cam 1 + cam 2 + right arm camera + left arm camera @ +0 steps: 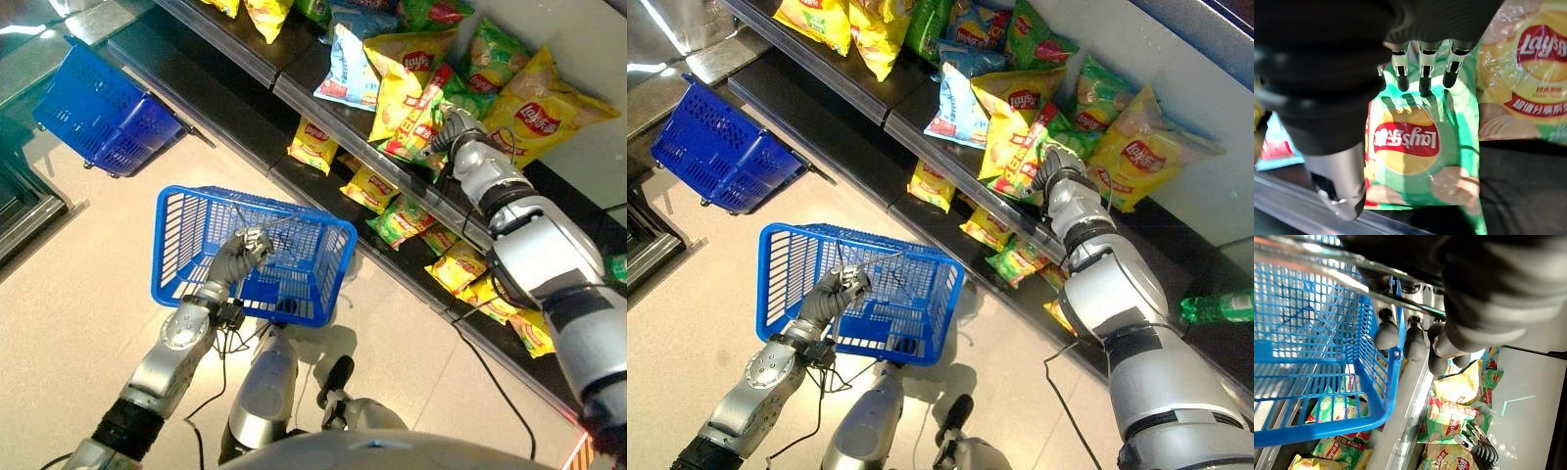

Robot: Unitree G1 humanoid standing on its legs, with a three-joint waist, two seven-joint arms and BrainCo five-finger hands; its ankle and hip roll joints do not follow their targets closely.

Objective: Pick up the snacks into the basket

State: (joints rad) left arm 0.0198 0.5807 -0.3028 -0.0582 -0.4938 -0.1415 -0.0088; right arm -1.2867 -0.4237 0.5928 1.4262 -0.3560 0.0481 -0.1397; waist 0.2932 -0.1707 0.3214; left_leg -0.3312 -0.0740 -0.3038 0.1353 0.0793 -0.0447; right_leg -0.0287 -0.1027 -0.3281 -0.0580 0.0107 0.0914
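Left hand (245, 252) had its fingers curled round the wire handle (257, 216) of the blue basket (196, 284), holding it over the floor. Right hand (1422, 68) hovered with fingers spread over a green chip bag (1420, 152) on the shelf (294, 93), not gripping it.

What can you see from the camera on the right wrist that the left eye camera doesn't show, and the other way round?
Right wrist view alone: the right hand from close up, its straight fingers above the face of a green bag, not closed on it.

Left eye view alone: the left hand curled round the wire handle of the blue basket, a second basket on the floor, and the lower shelves.

Both: the right hand at the shelf, the green bag and the yellow bag beside it.
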